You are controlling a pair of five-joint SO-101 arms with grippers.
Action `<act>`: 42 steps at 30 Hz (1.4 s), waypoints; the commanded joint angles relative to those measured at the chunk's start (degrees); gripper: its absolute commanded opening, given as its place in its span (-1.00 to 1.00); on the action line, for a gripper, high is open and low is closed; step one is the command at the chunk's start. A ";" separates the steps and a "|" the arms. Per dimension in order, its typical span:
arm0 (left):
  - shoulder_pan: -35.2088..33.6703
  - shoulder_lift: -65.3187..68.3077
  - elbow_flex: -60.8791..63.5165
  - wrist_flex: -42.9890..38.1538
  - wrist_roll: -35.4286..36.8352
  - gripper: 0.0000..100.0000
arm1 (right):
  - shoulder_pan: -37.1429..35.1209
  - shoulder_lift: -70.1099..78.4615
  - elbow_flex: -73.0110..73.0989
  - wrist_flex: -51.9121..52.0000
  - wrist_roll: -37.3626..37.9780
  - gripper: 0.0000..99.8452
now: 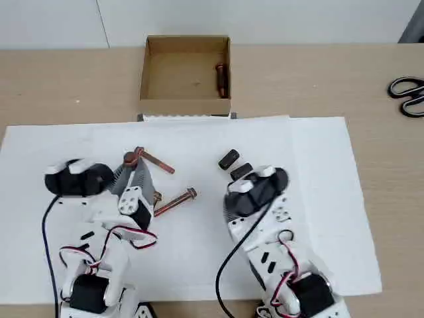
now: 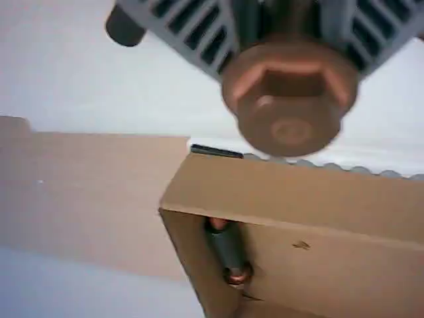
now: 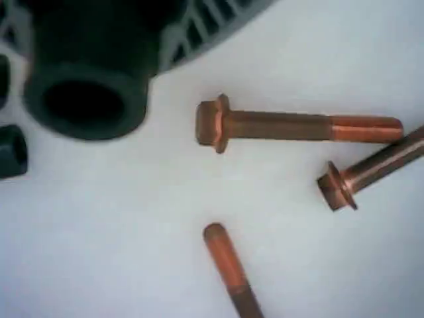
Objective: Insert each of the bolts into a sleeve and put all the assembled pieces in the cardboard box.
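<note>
A copper bolt [image 2: 288,99] is clamped in the left gripper [image 1: 134,173], with its hexagonal head turned towards the wrist camera. In the high view it is seen over the left half of the white paper sheet [image 1: 318,172]. A black sleeve [image 3: 86,99] is grasped by the right gripper [image 1: 246,180], and its open bore is shown in the right wrist view. A second sleeve [image 1: 228,159] is laid on the sheet just beside it. A loose bolt [image 1: 159,162] is laid close against the left gripper's tip, and another loose bolt [image 1: 175,202] is laid between the two arms. The cardboard box [image 1: 179,83] is set on the wooden table [image 1: 66,79] just beyond the sheet's far edge. One assembled piece [image 1: 220,78] is laid inside it, against the wall on the right in the high view. A pair of scissors [image 1: 407,96] is placed at the table's right edge.
</note>
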 commanded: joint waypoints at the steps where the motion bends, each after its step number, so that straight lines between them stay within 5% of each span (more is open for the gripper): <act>1: 2.64 -0.88 0.66 -4.31 1.58 -0.99 | -1.71 -0.57 1.41 -3.91 -0.35 -1.00; 9: 3.52 -1.14 1.19 -11.69 11.69 -0.99 | -5.14 -0.57 5.80 -10.86 -0.26 -1.00; 15: 11.25 -1.23 0.92 -11.69 16.62 -0.99 | -8.57 -0.57 6.07 -11.65 -0.26 -1.00; 42: 16.00 -1.05 -0.31 -11.52 14.86 -0.99 | -10.77 -0.57 7.91 -12.00 11.52 -1.00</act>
